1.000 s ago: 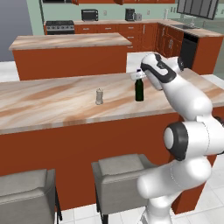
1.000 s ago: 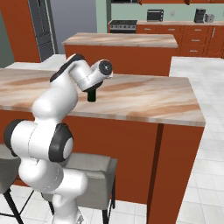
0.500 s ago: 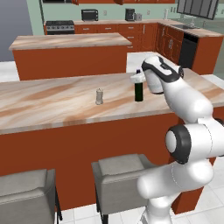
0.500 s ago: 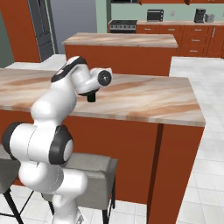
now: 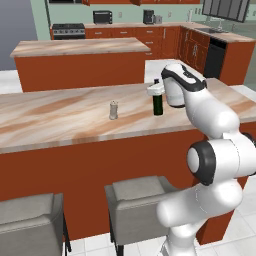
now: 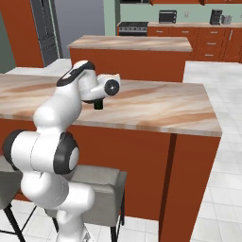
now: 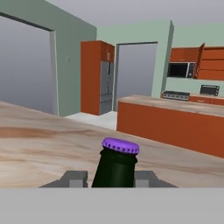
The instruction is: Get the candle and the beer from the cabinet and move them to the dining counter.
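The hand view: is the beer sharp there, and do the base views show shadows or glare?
Hand view: the beer is sharp, purple cap crisp, no blur, only flat even light. Left base view: soft, slightly pixelated, with no clear shadow under the candle on the dining counter. Right base view: no glare on the stone.

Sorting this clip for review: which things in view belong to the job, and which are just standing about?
Job:
- beer, upright on the dining counter, claw open around its neck
- candle, same counter

Standing about:
- stools
- island
- microwave
- fridge
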Robot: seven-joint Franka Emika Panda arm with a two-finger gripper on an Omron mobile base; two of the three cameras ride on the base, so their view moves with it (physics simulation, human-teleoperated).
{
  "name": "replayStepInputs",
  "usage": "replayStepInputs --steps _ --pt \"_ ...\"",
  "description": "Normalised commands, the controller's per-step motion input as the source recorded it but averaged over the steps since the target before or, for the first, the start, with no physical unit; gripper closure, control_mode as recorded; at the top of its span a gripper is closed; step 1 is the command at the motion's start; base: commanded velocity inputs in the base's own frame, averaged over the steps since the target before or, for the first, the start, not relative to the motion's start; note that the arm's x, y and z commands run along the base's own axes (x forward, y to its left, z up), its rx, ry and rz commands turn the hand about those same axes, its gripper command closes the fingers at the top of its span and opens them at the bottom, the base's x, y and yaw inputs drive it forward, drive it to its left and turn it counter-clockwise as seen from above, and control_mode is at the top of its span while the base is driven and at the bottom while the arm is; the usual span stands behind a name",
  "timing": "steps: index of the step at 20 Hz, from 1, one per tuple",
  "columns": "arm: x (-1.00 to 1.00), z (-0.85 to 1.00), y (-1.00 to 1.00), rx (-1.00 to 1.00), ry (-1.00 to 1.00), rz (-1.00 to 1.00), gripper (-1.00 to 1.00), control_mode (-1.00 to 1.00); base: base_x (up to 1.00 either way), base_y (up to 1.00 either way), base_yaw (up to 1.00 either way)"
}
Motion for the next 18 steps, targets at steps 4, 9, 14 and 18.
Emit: replayStepInputs --steps 4,9,14,18 --pt "0.00 -0.22 0.00 0.00 0.00 0.00 1.00 -1.00 0.00 0.00 0.00" --pt "0.00 -0.37 0.00 0.00 0.00 0.00 1.00 -1.00 0.00 0.00 0.00" --pt "0.00 -0.13 0.00 0.00 0.00 0.00 1.00 -1.00 0.00 0.00 0.00" --pt "0.00 -0.38 0.00 0.00 -0.01 0.00 1.00 -1.00 0.00 0.00 0.00"
